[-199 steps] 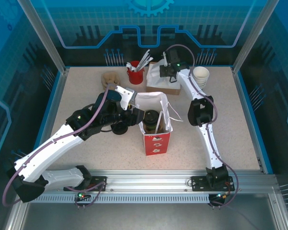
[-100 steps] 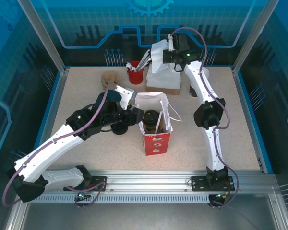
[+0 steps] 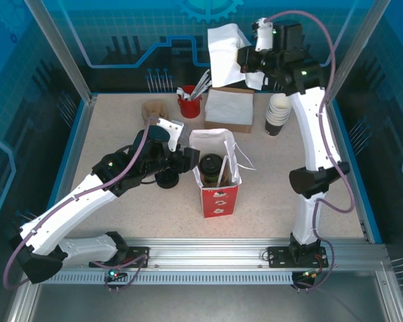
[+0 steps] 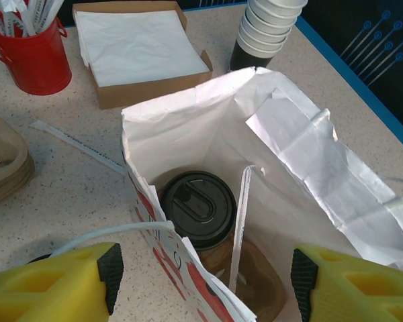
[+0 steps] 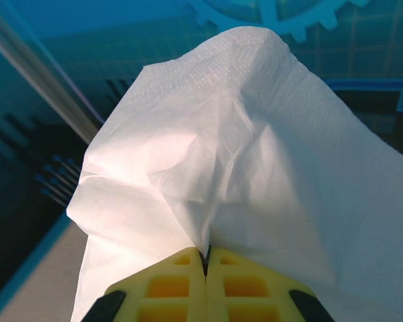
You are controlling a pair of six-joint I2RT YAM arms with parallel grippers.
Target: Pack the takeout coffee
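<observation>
- Our right gripper [image 5: 205,258], pinching a napkin [image 5: 235,154], has lifted it from the box [image 3: 230,127] at twelve o'clock.
- The takeout coffee [image 4: 198,204] already sits in the bag [image 4: 188,127]; we judge only extras remain.
- Our left gripper [image 3: 188,161], jaws spread, sits at the bag's nine o'clock.

Tabletop [image 3: 277,184]: speckled beige, flat, with a blue rim.
Bag [image 3: 219,194]: white paper with a red front, upright near the middle, mouth open.
Box [image 3: 230,111]: low brown tray of white napkins, straight behind the bag.
Pot [image 3: 189,106]: red, holding white wrapped sticks, behind the bag and slightly left.
Cups [image 3: 278,115]: lidless stack, upright, behind the bag to its right.
Brown pile [image 3: 154,107]: behind the bag, well to its left.
Lids [image 3: 166,181]: black, round, low, just left of the bag.
Straw [image 4: 77,144]: wrapped, lying flat just behind the bag's left corner.
</observation>
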